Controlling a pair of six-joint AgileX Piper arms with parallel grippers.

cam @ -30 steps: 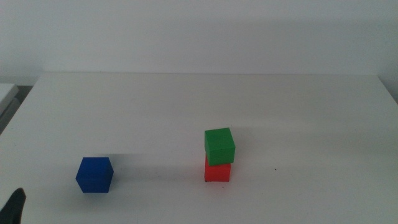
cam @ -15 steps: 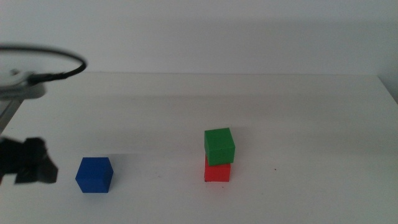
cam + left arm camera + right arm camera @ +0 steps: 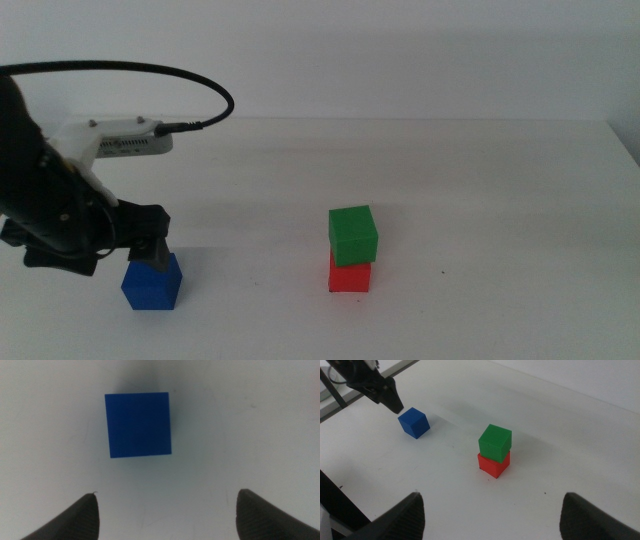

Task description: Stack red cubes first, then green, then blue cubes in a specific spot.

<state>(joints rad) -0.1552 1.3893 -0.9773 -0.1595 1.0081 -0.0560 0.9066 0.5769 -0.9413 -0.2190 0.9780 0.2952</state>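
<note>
- On the white bench (image 3: 480, 170), toward its left side, I see the blue cube (image 3: 152, 281) alone, flat on the surface.
- My left gripper (image 3: 148, 250) hangs above and to the left of this cube; its jaws are spread wide (the wrist view shows them far apart, not touching the cube (image 3: 138, 424)).
- Well apart to the right, the green cube (image 3: 353, 234) sits on the red cube (image 3: 350, 275), a little turned against it.
- My right gripper (image 3: 490, 515) waits off to the side with jaws also wide, holding nothing, looking at the small stack (image 3: 494, 452).
</note>
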